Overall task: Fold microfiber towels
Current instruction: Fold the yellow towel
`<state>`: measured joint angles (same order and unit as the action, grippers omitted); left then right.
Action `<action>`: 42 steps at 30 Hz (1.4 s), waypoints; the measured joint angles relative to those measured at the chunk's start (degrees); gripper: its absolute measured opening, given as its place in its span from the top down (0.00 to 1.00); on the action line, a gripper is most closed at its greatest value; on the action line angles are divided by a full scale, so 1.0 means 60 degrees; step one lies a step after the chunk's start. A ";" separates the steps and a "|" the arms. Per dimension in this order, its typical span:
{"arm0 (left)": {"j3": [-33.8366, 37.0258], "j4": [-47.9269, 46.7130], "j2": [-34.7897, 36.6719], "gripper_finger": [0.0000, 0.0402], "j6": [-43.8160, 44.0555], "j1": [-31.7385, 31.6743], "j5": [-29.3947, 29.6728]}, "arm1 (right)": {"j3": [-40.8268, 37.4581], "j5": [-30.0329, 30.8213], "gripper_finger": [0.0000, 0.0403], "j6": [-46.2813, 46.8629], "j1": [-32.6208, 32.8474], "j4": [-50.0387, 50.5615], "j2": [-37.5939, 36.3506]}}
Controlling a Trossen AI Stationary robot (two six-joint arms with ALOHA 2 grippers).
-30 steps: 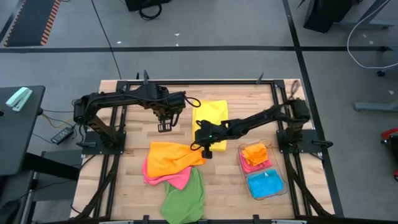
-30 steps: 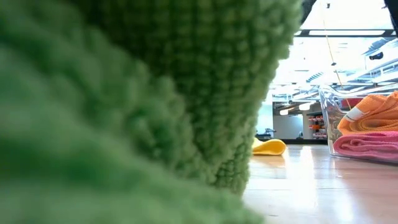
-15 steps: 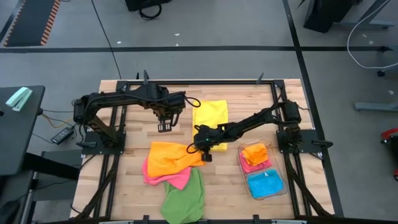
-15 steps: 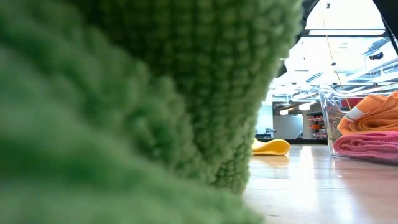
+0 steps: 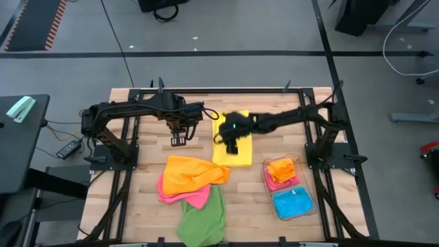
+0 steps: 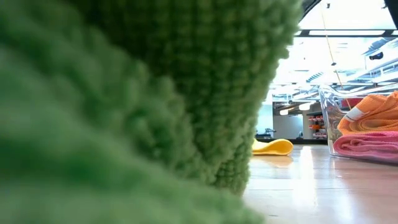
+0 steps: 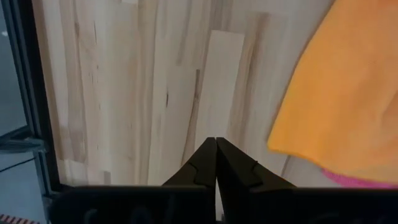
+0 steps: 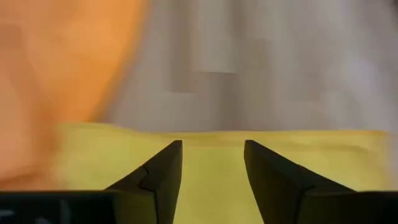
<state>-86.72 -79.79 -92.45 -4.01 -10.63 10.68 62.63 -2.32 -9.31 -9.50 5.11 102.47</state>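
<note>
Overhead view spans the table (image 5: 147,199); low view hugs the green towel (image 6: 137,99).

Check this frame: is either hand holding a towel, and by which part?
Nothing is held. The right hand is open above the yellow towel; the left hand is shut over bare table.

Both arms are dark, near black, built of slim jointed links that run out from squat bases bolted to a black metal frame. Thin black cables loop along the links of the left arm. The right arm carries a small green light on its wrist housing. The left hand (image 7: 216,163) ends in two matte black wedge-shaped fingers that taper to fine points. The right hand (image 8: 212,165) has the same black tapered fingers, flat on their inner faces.
</note>
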 joint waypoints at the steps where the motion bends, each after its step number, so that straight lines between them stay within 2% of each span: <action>1: 0.0013 0.0083 0.0021 0.96 -0.0015 0.0000 0.0000 | 0.0000 0.0031 0.55 -0.0174 -0.0289 -0.0067 0.0036; 5: 0.1070 0.1842 0.0707 0.98 -0.0782 0.0065 0.0004 | -0.0004 -0.0153 0.58 -0.0457 -0.1255 -0.0049 0.0048; 8: 0.2130 0.3109 0.1235 0.98 -0.1360 0.0083 0.0004 | -0.0004 -0.0832 0.60 -0.0734 -0.1834 0.0027 0.0048; 13: 0.3803 0.5698 0.2033 0.94 -0.1822 0.0033 0.0002 | -0.0007 -0.1390 0.62 -0.1408 -0.2617 0.0043 0.0139; 18: 0.5327 0.8377 0.2458 0.93 -0.2493 0.0005 -0.0007 | -0.0007 -0.1497 0.62 -0.1187 -0.2935 -0.0005 0.0136; 23: 0.6656 1.1562 0.2460 0.96 -0.3458 -0.0417 -0.0006 | -0.0007 -0.1490 0.62 -0.0893 -0.2899 -0.0067 0.0136; 27: 0.7364 1.3642 0.2140 0.98 -0.3621 -0.1019 -0.0673 | -0.0007 -0.1493 0.62 -0.0336 -0.2785 -0.0064 0.0104; 30: 0.7652 1.5071 0.1686 0.97 -0.2968 -0.1428 -0.1278 | -0.0004 -0.1488 0.62 0.0038 -0.2592 0.0134 0.0013; 34: 0.7647 1.6401 0.0611 0.94 -0.1867 -0.1712 -0.1319 | -0.0001 -0.1363 0.62 0.0201 -0.2260 0.1124 -0.0414; 36: 0.7476 1.6800 -0.0089 0.93 -0.1562 -0.1752 -0.1319 | -0.0108 -0.1223 0.62 0.0282 -0.2064 0.1380 -0.0710; 42: 0.6197 1.6603 -0.1979 0.90 -0.1176 -0.1800 -0.1323 | -0.0866 -0.0691 0.62 0.0792 -0.1545 0.1171 -0.1189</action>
<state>-49.53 19.82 -104.32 -11.07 -21.43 2.74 57.43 -6.47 -4.55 -18.77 12.14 95.34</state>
